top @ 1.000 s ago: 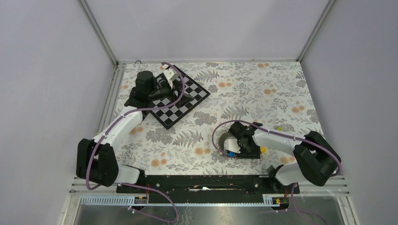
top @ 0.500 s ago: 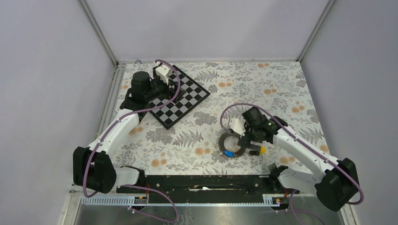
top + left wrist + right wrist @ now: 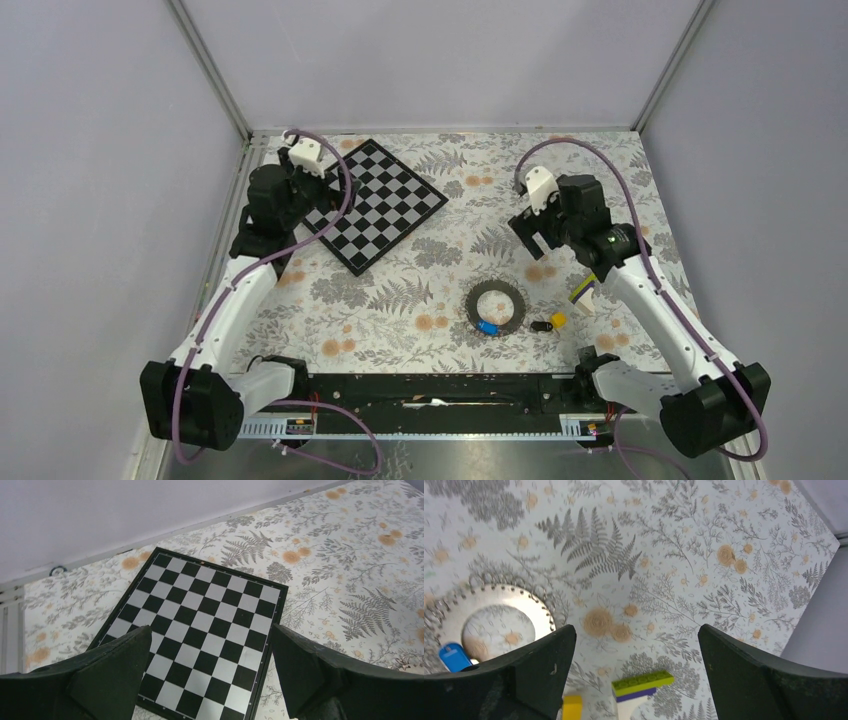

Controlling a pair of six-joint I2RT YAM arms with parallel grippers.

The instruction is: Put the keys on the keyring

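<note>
The keyring (image 3: 497,307) is a grey beaded loop lying flat on the floral cloth at middle right; it also shows as the keyring (image 3: 526,604) in the right wrist view. The blue key (image 3: 487,326) rests on the ring's near rim, and the blue key (image 3: 454,656) shows beside the left finger in the right wrist view. The black key (image 3: 543,326) lies on the cloth just right of the ring. My right gripper (image 3: 537,235) (image 3: 635,630) hangs open and empty above the cloth, beyond the ring. My left gripper (image 3: 305,190) (image 3: 210,630) is open and empty over the chessboard's left part.
The black-and-white chessboard (image 3: 385,205) (image 3: 200,625) lies at the back left. A small yellow cube (image 3: 559,320) (image 3: 571,707) sits beside the black key. A purple-and-lime stick (image 3: 583,291) (image 3: 642,684) lies right of the ring. Walls close in the table on three sides.
My right gripper opened, left the keyring and rose away toward the far wall. My left gripper opened a little wider and drew back to the left over the chessboard. Ring and keys stay on the cloth.
</note>
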